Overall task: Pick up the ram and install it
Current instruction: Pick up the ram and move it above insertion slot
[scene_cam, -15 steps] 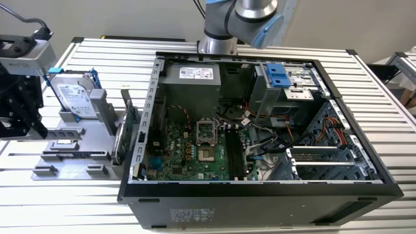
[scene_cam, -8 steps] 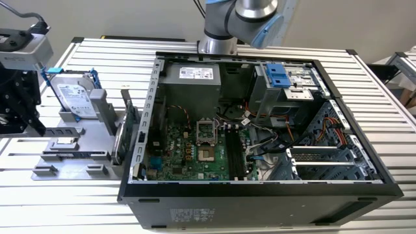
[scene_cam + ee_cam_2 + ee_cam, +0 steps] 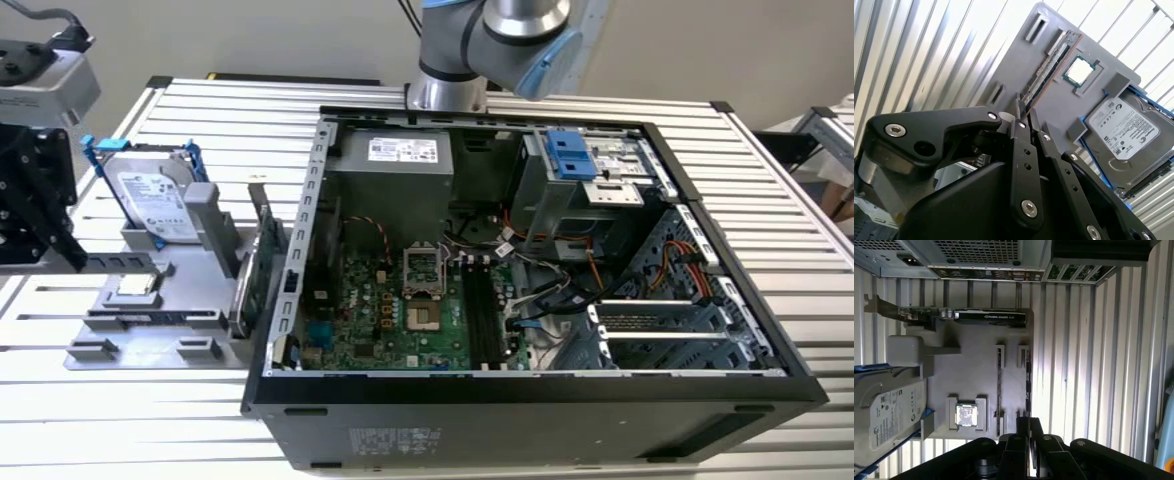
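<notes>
Fingers (image 3: 1021, 145) (arm (image 3: 481, 30) reaching down over gray tray (image 3: 1019, 50)) pinch ram (image 3: 1051, 68) at its end, approx vertical.

The space above the ram (image 3: 1050, 64) on the gray holder (image 3: 1064, 107) is open, and the end effector (image 3: 1026, 107) hangs there. The upright hard drive (image 3: 150, 200) blocks one side. The green card (image 3: 989, 316) and the case (image 3: 534, 420) wall block the other. Bare counter (image 3: 134, 420) surrounds the holder's outer edges.

hard drive (image 3: 150, 200) upright in grey holder (image 3: 194, 280) | processor chip (image 3: 135, 287) flat on it | open computer case (image 3: 534, 398) beside
</notes>
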